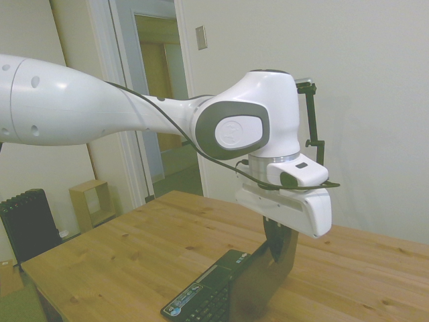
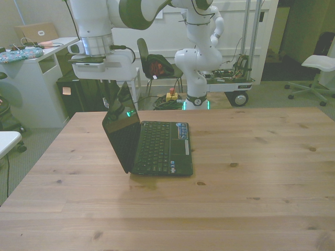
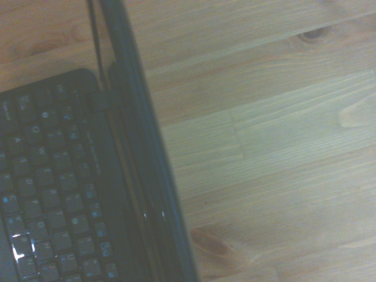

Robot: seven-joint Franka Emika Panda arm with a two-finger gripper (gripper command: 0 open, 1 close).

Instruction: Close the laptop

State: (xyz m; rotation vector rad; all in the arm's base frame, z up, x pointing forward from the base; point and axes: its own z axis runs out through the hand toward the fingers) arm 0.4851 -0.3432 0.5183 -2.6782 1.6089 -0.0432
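On the tabletop (image 2: 251,172), left of middle in the front view, sits the laptop (image 2: 157,146), open, lid (image 2: 121,128) tilted just past upright (screen dark and glossy). Directly above the lid's top edge hangs the tool (image 2: 116,90); it is nearly closed.

Laptop (image 2: 157,144) on table (image 2: 251,172), claw (image 2: 116,86) above its lid

Black laptop (image 2: 157,147) stands open on the wooden table, its screen roughly upright
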